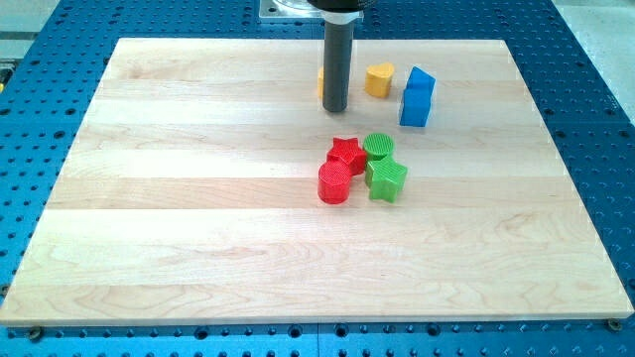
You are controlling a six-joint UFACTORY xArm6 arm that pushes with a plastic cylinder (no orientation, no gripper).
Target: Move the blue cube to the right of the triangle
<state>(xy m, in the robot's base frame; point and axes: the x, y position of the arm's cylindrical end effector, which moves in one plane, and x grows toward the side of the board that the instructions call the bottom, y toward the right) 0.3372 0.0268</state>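
Note:
The blue cube (415,107) stands near the view's top, right of centre. Another blue block (422,79), which looks like the triangle, touches it on the upper side. My tip (334,110) rests on the board left of the blue cube, about a rod's width and more away from it, touching no block. The rod rises from there out of the view's top. A yellow block (320,82) is mostly hidden behind the rod. A yellow heart-like block (378,79) lies between the rod and the blue blocks.
Below the tip sits a tight cluster: a red star (346,152), a red cylinder (334,183), a green cylinder (378,146) and a green star (386,179). The wooden board (198,218) lies on a blue perforated table.

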